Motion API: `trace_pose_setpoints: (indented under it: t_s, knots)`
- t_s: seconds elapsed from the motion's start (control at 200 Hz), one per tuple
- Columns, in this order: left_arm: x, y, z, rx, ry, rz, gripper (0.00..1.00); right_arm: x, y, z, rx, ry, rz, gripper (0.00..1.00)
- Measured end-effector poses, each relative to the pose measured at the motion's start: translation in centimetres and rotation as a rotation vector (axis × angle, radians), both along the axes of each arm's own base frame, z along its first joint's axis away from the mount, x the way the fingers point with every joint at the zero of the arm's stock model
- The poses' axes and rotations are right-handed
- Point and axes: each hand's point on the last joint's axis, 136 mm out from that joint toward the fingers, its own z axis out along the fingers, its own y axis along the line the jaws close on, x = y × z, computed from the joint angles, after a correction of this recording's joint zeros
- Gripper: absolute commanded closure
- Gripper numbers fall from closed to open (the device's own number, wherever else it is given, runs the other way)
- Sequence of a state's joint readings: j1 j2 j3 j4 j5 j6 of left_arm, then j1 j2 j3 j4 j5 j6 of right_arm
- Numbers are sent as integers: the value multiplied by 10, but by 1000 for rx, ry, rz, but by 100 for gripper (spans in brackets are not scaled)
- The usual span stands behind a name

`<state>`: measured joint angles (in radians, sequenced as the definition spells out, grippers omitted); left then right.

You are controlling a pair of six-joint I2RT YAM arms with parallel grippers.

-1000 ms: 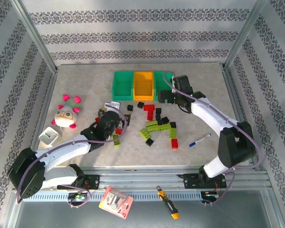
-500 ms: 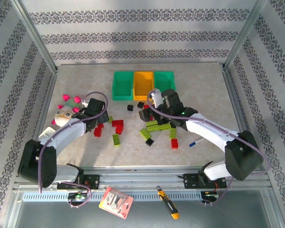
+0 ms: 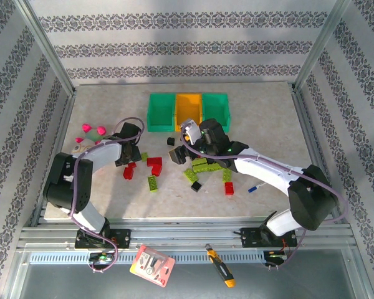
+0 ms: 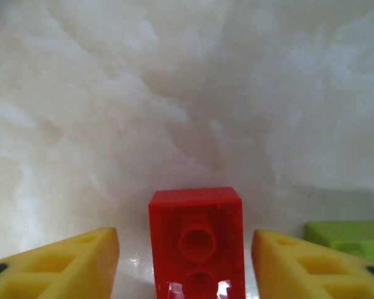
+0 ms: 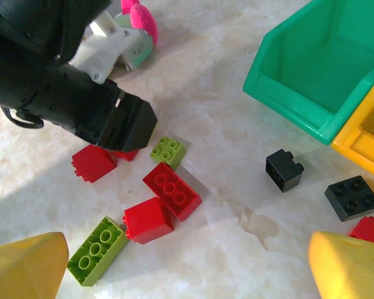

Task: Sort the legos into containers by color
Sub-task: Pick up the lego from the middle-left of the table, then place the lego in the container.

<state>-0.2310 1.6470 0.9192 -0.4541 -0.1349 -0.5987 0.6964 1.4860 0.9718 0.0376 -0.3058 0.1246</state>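
The left gripper [image 4: 186, 244] had shifted leftward from the middle of the table and narrowed around a red brick [image 4: 196, 215], which sat between its tips with gaps on both sides. The right gripper [image 5: 187, 249], wide open and holding nothing, had come from the bins [image 3: 188, 111] at the far edge to hover over scattered bricks [image 5: 169, 190] mid-table.

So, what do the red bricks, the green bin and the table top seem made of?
The red studded bricks look like hard glossy plastic: sharp moulded edges and small highlights. The green open-top bin seems smooth moulded plastic with a soft sheen on its rim. The pale table top looks like polished marble or marble-print laminate, veined and reflective; I cannot tell which.
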Motion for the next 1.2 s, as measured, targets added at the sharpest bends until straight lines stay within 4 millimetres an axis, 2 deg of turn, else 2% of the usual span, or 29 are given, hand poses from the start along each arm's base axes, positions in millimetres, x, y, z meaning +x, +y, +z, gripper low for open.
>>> trace_pose_setpoints:
  t_s: [0.045, 0.14, 0.275, 0.385, 0.47, 0.6, 0.73, 0.824, 0.919, 1.044, 1.199]
  knots:
    - [0, 0, -3, -4, 9, 1, 54, 0, 0, 1, 4, -2, -1, 2]
    - [-1, 0, -6, -8, 21, 4, 67, 1, 0, 1, 10, 4, -8, 2]
    - [2, -3, -4, -18, 16, 2, 69, 8, -8, 11, 38, 7, -39, 2]
    - [5, -5, 0, -28, 9, -6, 70, 12, -18, 30, 75, -26, -59, 2]
    - [15, -11, 12, -46, -12, -30, 70, 12, -23, 46, 103, -54, -62, 2]
    - [51, -26, 51, -80, -118, -81, 70, 9, -27, 60, 129, -74, -55, 2]
    - [94, -44, 100, -110, -249, -123, 70, 12, -31, 62, 133, -78, -64, 2]
    - [126, -59, 123, -127, -313, -158, 70, 13, -32, 62, 133, -79, -67, 2]
    - [155, -71, 131, -127, -344, -185, 70, 13, -34, 65, 136, -84, -72, 2]
    - [190, -83, 132, -127, -365, -215, 70, 16, -39, 68, 138, -93, -91, 2]
    - [225, -96, 122, -123, -361, -243, 70, 15, -48, 68, 132, -96, -117, 2]
